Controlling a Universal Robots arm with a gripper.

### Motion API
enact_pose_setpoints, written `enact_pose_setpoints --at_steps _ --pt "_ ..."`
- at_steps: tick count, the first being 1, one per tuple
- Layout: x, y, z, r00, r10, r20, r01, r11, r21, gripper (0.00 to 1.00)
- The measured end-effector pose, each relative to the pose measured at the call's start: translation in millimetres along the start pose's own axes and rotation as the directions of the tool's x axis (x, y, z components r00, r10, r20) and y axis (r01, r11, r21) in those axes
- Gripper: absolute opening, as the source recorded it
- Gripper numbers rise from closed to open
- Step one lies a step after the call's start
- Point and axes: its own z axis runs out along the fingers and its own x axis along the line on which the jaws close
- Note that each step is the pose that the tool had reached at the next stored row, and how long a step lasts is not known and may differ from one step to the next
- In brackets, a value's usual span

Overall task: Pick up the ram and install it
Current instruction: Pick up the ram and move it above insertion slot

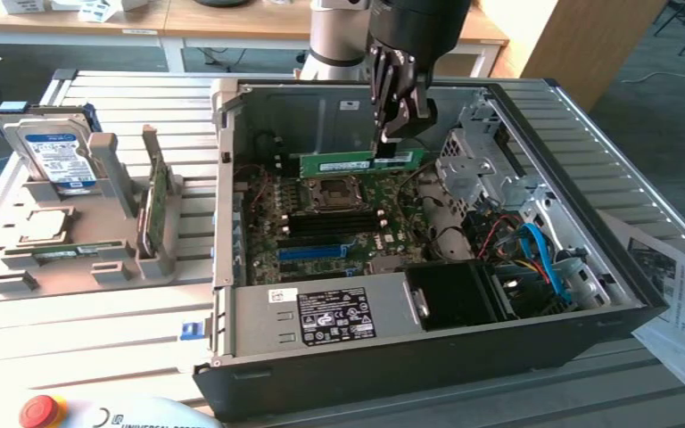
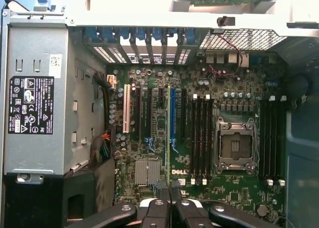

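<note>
The ram (image 1: 342, 165) is a long green stick, held level on its long edge above the motherboard (image 1: 318, 241) inside the open computer case (image 1: 438, 357). My gripper (image 1: 392, 143) comes down from above and is shut on the ram's end toward the exterior view's right. The stick hovers to one side of the CPU socket (image 1: 333, 192), clear of the board. In the wrist view my gripper (image 2: 169, 208) is closed around a thin green edge (image 2: 168, 153) running out over the board. The black memory slots (image 2: 199, 138) lie beside the CPU socket (image 2: 235, 146).
A grey holder (image 1: 93, 259) at the exterior view's left carries a hard drive (image 1: 57, 152) and a larger green card on edge (image 1: 156, 201). The power supply (image 1: 318, 316) fills the case's near side. A blue slot (image 2: 173, 113), cables (image 1: 533, 250) and a drive cage (image 1: 474, 169) crowd the case.
</note>
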Motion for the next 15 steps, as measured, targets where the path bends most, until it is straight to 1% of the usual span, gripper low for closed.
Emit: enact_pose_setpoints --at_steps 5,15 --pt "-0.2 0.0 0.0 1.0000 0.000 0.0000 0.000 1.0000 0.0000 0.12" --pt "-8.3 0.0 1.5 0.9999 0.011 0.0004 -0.011 0.9999 -0.0002 0.12"
